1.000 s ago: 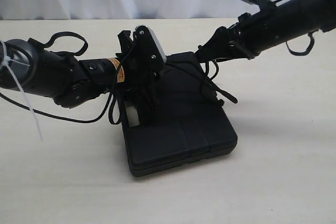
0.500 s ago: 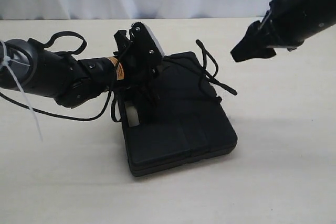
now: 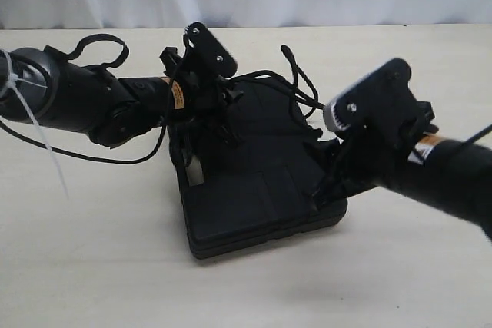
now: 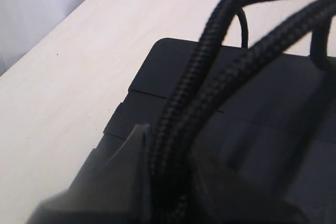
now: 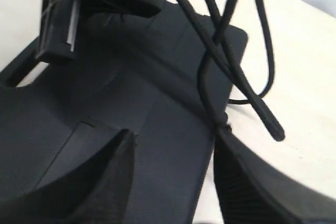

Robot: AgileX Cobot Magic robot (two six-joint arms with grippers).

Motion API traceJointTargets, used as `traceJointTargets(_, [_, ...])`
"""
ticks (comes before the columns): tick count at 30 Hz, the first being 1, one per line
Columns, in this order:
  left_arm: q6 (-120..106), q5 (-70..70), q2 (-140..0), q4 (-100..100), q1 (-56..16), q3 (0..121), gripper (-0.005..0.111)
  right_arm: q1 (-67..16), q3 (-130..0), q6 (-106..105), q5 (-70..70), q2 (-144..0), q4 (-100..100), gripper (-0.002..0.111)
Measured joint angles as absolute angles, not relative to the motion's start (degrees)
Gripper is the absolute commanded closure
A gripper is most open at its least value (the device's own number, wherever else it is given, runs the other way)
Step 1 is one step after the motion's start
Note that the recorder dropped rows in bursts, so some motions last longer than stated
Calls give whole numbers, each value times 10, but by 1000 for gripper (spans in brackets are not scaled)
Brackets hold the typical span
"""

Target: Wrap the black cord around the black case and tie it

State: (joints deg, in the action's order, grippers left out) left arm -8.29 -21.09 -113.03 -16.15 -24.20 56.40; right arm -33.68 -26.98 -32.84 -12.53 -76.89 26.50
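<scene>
Exterior view, near to far. Nearest, the black case [image 3: 246, 220] lies flat on the pale table [image 3: 100, 266]. At its near right side is the right gripper [image 5: 176, 140], which a moment ago had lifted clear beyond the far right corner and has now come down low. Its jaws stand apart over the case's right margin, narrower than before, with a strand of the black cord [image 4: 205, 51] just beside one finger but not pinched. Farther back, the left gripper [image 4: 165, 187] stays clamped on two cord strands near the handle cutout. Loose loops trail over the far edge. Judgement: a regrasp is beginning, and the tie is unfinished.
</scene>
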Motion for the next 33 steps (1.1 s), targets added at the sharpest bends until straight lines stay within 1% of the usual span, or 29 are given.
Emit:
traceJointTargets(2, [-73, -210, -1130, -162, -242, 564, 107, -356, -243, -309, -212, -800, 259, 63])
traceJointTargets(5, [-57, -202, -1130, -162, -242, 564, 107, -372, -236, -274, -302, -857, 225, 63])
traceJointTargets(10, [-33, -184, -1130, -160, -242, 564, 107, -374, -235, -238, -456, -955, 201, 63])
traceJointTargets(14, [-13, -178, -1130, -159, -242, 564, 107, -374, -236, -209, -553, -1013, 172, 63])
traceJointTargets(22, [23, -96, -1130, -159, -242, 603, 107, -374, -300, -191, -571, -1072, 195, 63])
traceJointTargets(33, [29, -87, -1130, -159, -242, 607, 107, -374, -365, -217, -556, -1123, 244, 63])
